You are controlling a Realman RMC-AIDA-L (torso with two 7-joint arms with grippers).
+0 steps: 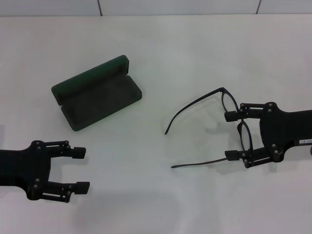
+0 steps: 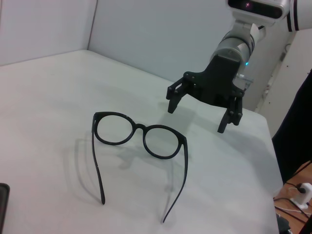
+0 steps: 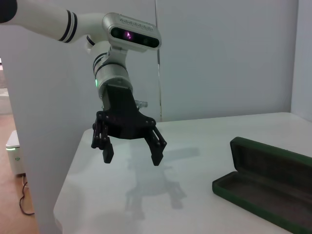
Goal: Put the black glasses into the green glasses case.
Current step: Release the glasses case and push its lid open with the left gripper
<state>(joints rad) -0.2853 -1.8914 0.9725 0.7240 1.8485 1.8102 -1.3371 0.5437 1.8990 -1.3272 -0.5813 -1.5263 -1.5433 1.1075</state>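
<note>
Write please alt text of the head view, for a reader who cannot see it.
Black glasses lie unfolded on a white table, their front below the open fingers of the right pincer at the right edge. An open green glasses case lies apart, further left and back; the open left pincer hovers near the lower left corner.

My bench [image 1: 146,204] is plain white; the black glasses [image 1: 214,127] are thin-framed; the green glasses case [image 1: 96,93] is dark green, grey-lined; my fingers [image 1: 78,152] are black.

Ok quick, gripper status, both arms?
Left gripper: open, holding nothing, hovering near the green glasses case.
Right gripper: open, fingers hovering above the front of the black glasses, not clamped.
</note>
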